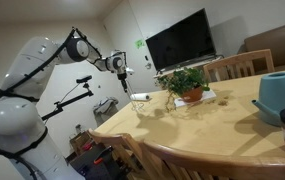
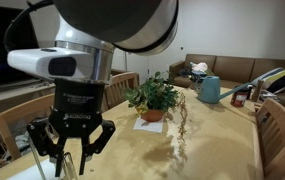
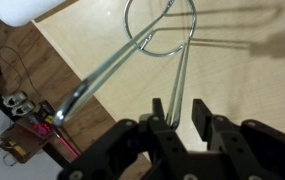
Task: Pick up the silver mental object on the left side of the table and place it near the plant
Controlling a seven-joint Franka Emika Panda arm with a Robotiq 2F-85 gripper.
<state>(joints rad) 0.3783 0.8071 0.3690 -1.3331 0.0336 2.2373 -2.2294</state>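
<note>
The silver metal object (image 3: 160,38) is a thin wire piece with a looped end and tall wires rising from it. In the wrist view one of its wires runs down between my fingers, close to one finger's inner face. My gripper (image 3: 179,108) is open, with a clear gap to the other finger. In both exterior views the gripper (image 1: 123,73) (image 2: 72,160) hangs over the table's end, with thin wire (image 2: 68,166) between its fingers. The potted plant (image 1: 187,82) (image 2: 154,97) stands further along the table on white paper (image 2: 150,127).
The wooden table (image 1: 212,135) (image 2: 207,150) holds a teal watering can (image 1: 279,95) (image 2: 210,90) at its far end. Wooden chairs (image 1: 242,65) (image 2: 272,120) stand around it. A TV (image 1: 180,40) is on the wall. Cables and boxes (image 3: 27,125) lie on the floor beyond the table edge.
</note>
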